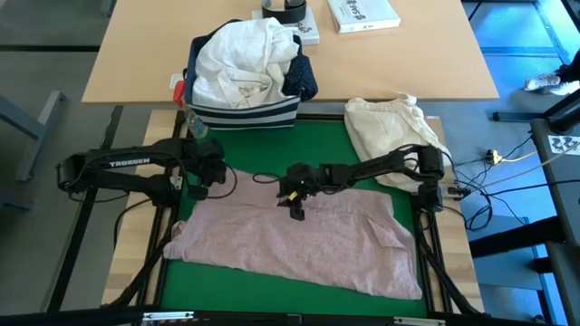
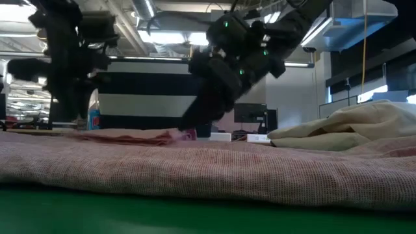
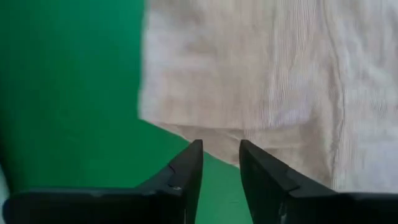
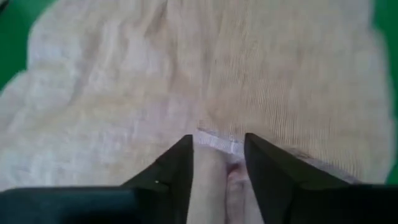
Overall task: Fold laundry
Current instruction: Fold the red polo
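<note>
The pale pink top (image 1: 299, 240) lies spread flat on the green mat (image 1: 245, 149); it fills the foreground of the low view (image 2: 208, 169). My right gripper (image 1: 296, 206) is open at the top's far edge, near its middle, and slants down onto it (image 4: 217, 140). My left gripper (image 1: 195, 184) is open with a narrow gap. It hangs over bare mat just off the top's far left corner (image 3: 163, 118) and touches nothing (image 3: 221, 148). The white shirt (image 1: 240, 59) and a navy dotted garment (image 1: 302, 77) sit heaped in the striped bin. My right gripper's open fingers (image 4: 180, 158) come down on the pink top's far hem (image 4: 214, 138), slanting from the right side. A ridge of cloth (image 4: 217, 177) stands between them. The top lies flat on the mat, not lifted. Whether the cloth is pinched, I cannot tell.
The navy striped bin (image 1: 245, 113) stands at the mat's far edge. A cream-beige bundle (image 1: 390, 131) lies at the far right corner. Cables (image 1: 494, 158) run off the right side. Bare green mat shows at the far middle and along the near left edge (image 1: 181, 281).
</note>
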